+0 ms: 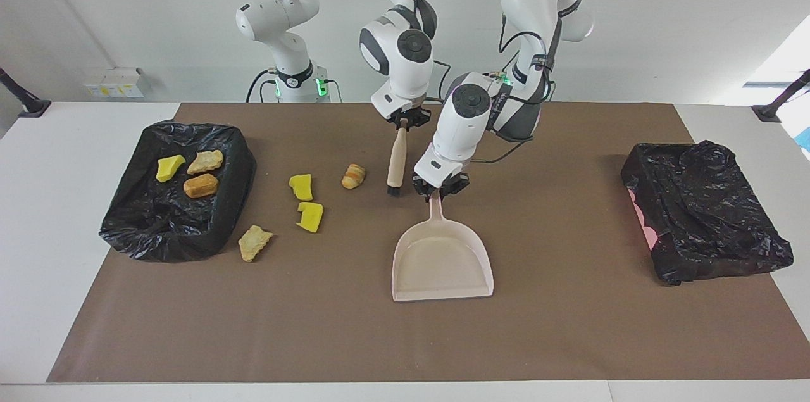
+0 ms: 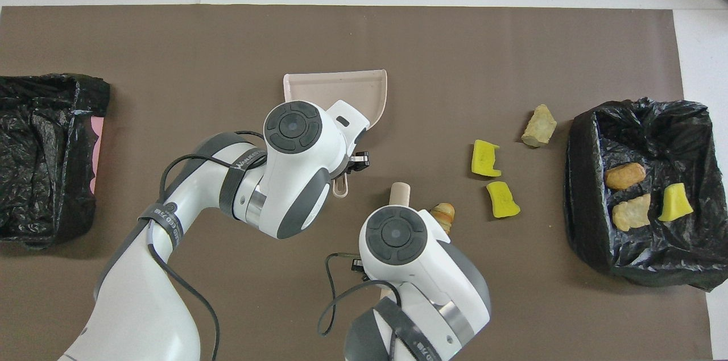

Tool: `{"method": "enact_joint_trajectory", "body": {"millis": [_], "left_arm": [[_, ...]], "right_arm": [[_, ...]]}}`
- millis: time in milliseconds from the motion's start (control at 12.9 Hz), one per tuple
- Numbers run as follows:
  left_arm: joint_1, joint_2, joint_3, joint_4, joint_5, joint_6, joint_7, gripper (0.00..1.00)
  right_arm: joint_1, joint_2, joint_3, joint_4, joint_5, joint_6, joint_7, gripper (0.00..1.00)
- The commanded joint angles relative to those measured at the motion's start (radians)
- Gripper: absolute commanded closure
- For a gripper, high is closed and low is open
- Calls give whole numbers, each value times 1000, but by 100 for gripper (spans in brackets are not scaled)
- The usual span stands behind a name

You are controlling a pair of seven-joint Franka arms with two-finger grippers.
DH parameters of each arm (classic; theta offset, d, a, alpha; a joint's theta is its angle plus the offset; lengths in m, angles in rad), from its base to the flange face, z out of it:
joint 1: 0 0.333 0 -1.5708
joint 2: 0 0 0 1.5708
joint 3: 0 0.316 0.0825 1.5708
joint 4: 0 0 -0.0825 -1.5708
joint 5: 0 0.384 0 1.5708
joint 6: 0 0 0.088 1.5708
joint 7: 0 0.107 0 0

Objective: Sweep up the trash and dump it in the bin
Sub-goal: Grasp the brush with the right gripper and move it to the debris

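We observe the left gripper (image 1: pixel 441 189) with fingers clamped on the handle of the beige plastic dustpan (image 1: pixel 442 260), which lies flat on the desk (image 1: pixel 569 326). The right gripper (image 1: pixel 405 119) fingers hold the beige wooden-handled brush (image 1: pixel 397 161). Four trash pieces (image 1: pixel 306 201) lie on the brown mat; three sit in the black-lined bin (image 1: pixel 133 225) at the right arm's end.

Only fragments of white lettering show on the black bands around the left arm (image 2: pixel 170 224) in the overhead view; none reads with certainty.
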Motion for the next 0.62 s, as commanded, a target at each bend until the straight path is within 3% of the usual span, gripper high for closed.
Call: {"method": "enact_joint_trajectory", "body": {"millis": [0, 386, 541], "left_arm": [[15, -52, 22, -6, 43, -28, 43, 100], [49, -123, 23, -13, 81, -108, 437, 100], [96, -141, 23, -16, 81, -162, 675, 100]], "right_arm": [[-93, -36, 4, 20, -25, -38, -19, 100], [-292, 33, 4, 86, -271, -47, -241, 100], [-386, 53, 6, 92, -370, -16, -369, 100]]}}
